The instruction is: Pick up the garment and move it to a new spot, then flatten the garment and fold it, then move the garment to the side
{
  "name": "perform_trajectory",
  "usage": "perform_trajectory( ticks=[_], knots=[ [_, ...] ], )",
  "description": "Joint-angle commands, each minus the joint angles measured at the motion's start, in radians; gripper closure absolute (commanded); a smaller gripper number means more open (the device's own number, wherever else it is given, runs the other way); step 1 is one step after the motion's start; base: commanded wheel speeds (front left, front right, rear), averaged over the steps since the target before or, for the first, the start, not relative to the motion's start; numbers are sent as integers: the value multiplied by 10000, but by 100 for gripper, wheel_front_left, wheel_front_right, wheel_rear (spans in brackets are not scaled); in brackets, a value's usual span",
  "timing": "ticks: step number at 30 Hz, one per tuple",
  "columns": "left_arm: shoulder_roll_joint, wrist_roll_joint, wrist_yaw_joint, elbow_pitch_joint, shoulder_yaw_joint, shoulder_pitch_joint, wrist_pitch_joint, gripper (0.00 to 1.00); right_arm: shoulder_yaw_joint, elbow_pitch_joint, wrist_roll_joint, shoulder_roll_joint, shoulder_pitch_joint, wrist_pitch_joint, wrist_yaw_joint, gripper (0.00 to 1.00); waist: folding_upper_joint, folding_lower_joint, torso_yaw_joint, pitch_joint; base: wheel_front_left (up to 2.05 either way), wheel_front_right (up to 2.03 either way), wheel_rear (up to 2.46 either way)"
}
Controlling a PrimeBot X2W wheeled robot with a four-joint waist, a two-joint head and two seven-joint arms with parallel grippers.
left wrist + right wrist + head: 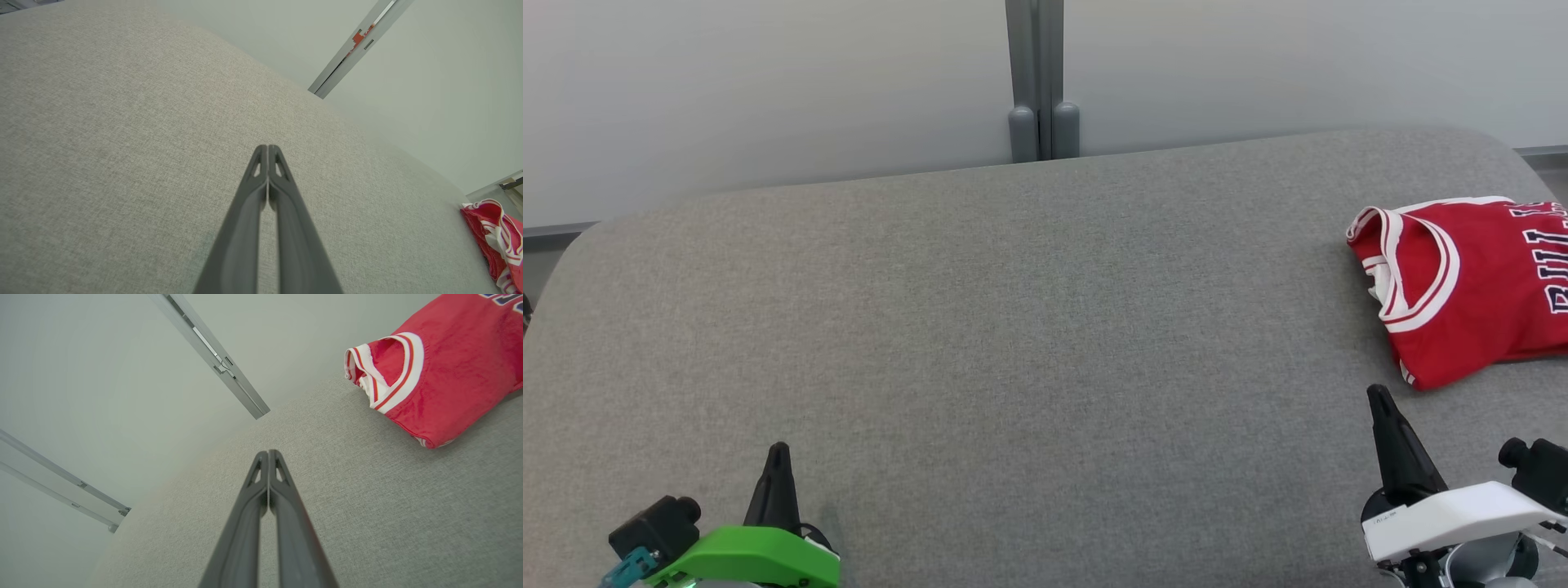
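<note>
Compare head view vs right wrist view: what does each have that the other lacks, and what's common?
Head view: the left tool with its green housing at lower left, and the grey surface across its full width, rounded far corners included.
Right wrist view: a look straight along the right tool, fingers pressed together to the tips with nothing between them, and a pale rail at lower left.
Shared: the right tool, the grey surface, and the red jersey lying folded over on it, apart from the tool.
</note>
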Motion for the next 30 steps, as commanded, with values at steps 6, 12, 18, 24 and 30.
perform_trajectory(
  ticks=[6,12,18,24,30],
  knots=[
    [-66,-936,-256,-94,350,-410,245,100,-58,156,1116,-92,-439,120,-1,100,0,0,5,3,0,0,0],
    [-150,-1635,-422,-80,552,-490,445,100,-84,367,1920,-92,-602,209,-2,100,0,0,9,6,0,0,0],
    [-231,-2320,-585,-62,762,-580,642,100,-114,573,2702,-88,-756,298,-3,100,0,0,14,9,0,0,0],
    [-303,-2929,-725,-44,940,-648,824,100,-145,762,3403,-81,-893,386,-3,100,0,0,18,12,0,0,0],
    [-370,-3508,-865,-27,1122,-712,995,100,-179,939,4062,-70,-1040,470,-4,100,0,0,23,14,0,0,0]
  ],
)
